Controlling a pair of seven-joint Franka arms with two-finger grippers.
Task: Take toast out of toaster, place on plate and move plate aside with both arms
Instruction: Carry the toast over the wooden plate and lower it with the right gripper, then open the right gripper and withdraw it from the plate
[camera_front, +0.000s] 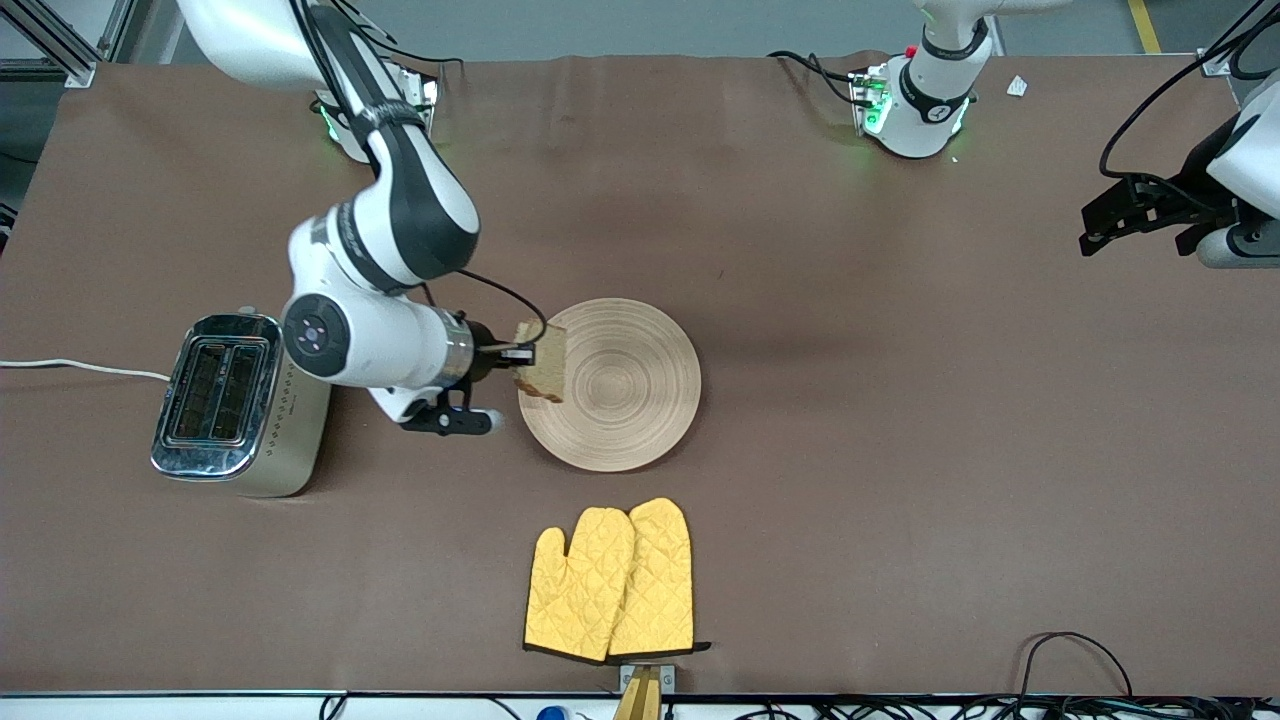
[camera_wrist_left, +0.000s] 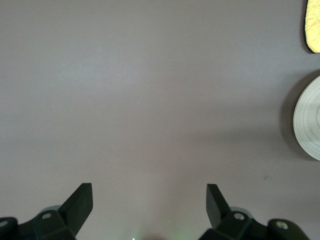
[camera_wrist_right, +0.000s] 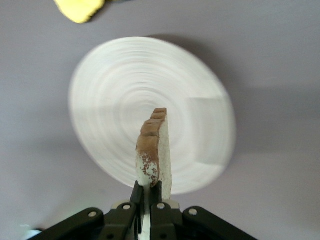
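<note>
The round pale wooden plate (camera_front: 620, 385) lies mid-table. My right gripper (camera_front: 517, 353) is shut on the toast (camera_front: 543, 362), a tan slice held on edge over the plate's rim at the right arm's end. In the right wrist view the toast (camera_wrist_right: 155, 150) stands edge-on between the shut fingers (camera_wrist_right: 149, 192), with the plate (camera_wrist_right: 120, 110) below it. My left gripper (camera_front: 1140, 220) is open and empty, waiting above the table at the left arm's end. In the left wrist view its gripper (camera_wrist_left: 149, 197) shows spread fingers over bare table, with the plate's edge (camera_wrist_left: 310, 120) at the side.
A chrome toaster (camera_front: 235, 403) stands at the right arm's end, its white cord running off the table. Two yellow oven mitts (camera_front: 612, 582) lie nearer the front camera than the plate. Cables run along the front edge.
</note>
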